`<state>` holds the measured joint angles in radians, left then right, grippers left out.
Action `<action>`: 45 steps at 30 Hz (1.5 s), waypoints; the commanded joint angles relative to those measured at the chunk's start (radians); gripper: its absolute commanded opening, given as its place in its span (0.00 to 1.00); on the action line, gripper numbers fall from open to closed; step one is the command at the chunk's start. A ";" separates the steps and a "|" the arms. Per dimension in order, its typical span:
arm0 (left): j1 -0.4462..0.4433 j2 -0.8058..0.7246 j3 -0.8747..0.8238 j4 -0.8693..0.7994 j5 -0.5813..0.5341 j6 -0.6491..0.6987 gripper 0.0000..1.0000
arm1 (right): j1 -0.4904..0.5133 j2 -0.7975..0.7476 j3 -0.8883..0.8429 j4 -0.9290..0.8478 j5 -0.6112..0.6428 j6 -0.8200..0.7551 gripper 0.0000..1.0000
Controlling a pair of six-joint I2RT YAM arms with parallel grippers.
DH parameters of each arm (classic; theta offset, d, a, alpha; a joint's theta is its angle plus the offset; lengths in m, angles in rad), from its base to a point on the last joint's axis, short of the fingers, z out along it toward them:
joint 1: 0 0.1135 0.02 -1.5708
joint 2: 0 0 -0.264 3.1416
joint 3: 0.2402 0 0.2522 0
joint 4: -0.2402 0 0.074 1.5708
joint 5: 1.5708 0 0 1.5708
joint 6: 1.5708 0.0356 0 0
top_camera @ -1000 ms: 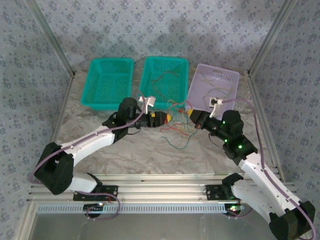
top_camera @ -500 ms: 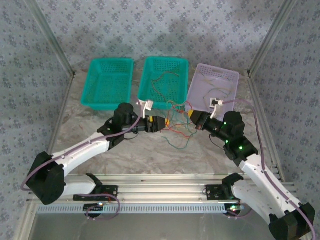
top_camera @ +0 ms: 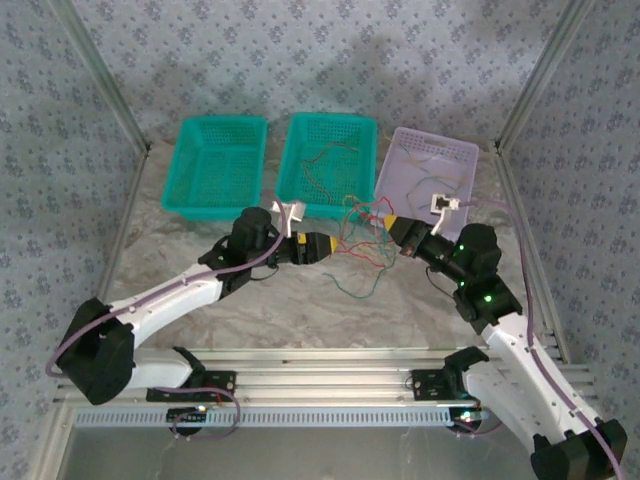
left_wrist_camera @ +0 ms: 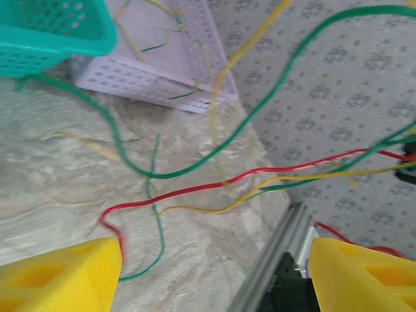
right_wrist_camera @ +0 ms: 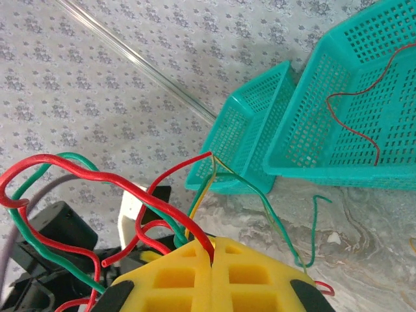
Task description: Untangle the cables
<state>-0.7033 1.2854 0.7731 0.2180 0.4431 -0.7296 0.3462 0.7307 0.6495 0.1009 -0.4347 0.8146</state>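
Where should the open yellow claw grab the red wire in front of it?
Probably the red cable, at its level middle stretch crossing the gap ahead of the open left end effector. Come straight forward; further right a yellow cable crowds it.

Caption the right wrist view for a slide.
Right gripper shut on red, green and yellow cables, two teal baskets behind.

Cables [top_camera: 362,238] between left hand [top_camera: 330,243] and right hand [top_camera: 386,222]; baskets [top_camera: 330,118] behind, strands seemingly inside.
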 commanded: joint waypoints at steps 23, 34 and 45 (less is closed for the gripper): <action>-0.110 0.175 0.116 0.012 -0.153 0.105 0.76 | -0.021 0.045 -0.046 0.179 -0.139 0.264 0.00; -0.148 0.134 0.074 0.049 -0.128 0.087 0.58 | 0.021 -0.006 -0.017 -0.041 0.045 0.086 0.00; -0.167 0.011 0.016 0.094 0.008 0.042 0.72 | 0.059 0.030 0.008 -0.090 0.164 -0.011 0.00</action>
<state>-0.8604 1.3334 0.8024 0.2752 0.3817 -0.6754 0.3962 0.7647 0.6136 0.0273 -0.3347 0.8581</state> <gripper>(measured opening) 0.719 0.048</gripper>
